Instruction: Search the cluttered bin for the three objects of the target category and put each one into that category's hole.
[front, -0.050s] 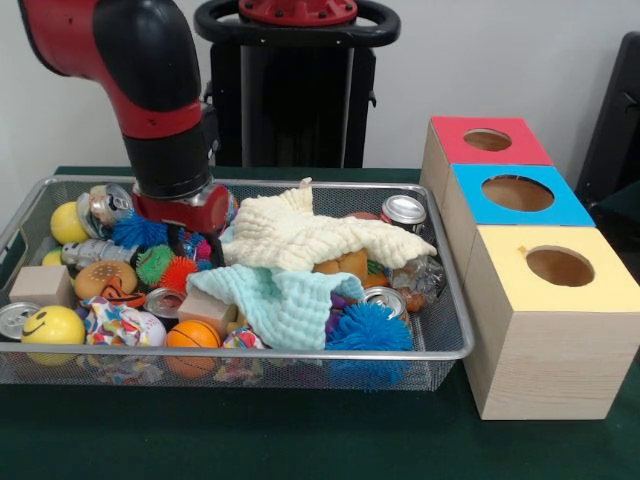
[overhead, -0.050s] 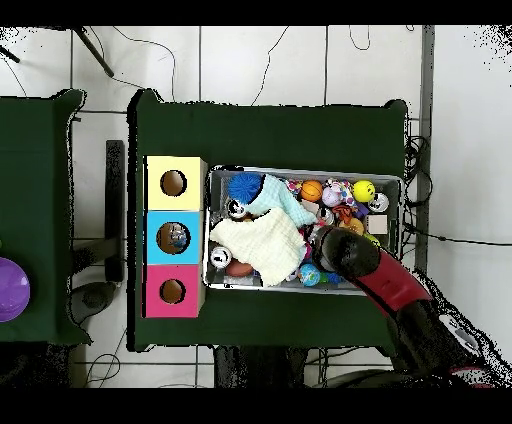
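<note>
Green-covered counter (front, -0.050s: 300, 440) against a pale wall; a wire mesh bin (front, -0.050s: 440, 350) sits on it, with three wooden boxes just beside the bin in a row, tops red (front, -0.050s: 455, 150), blue (front, -0.050s: 560, 205) and yellow (front, -0.050s: 610, 285), each with a round hole.

Bin heavily cluttered. Two cloths, cream (front, -0.050s: 320, 235) and pale teal (front, -0.050s: 285, 300), lie draped over the middle, hiding part of the load. Around them: drink cans (front, -0.050s: 404, 210), a smiley ball (front, -0.050s: 52, 325), a small basketball (front, -0.050s: 192, 335), a blue spiky ball (front, -0.050s: 370, 328), a wooden block (front, -0.050s: 42, 285).

The arm (front, -0.050s: 160, 110) reaches down into the bin just left of the middle among balls and cans. The claw itself is open, down in the clutter; cannot tell whether it holds anything.

Target category is not evident. In the overhead view something shows inside the blue box's hole (overhead, -0.050s: 173, 238).
</note>
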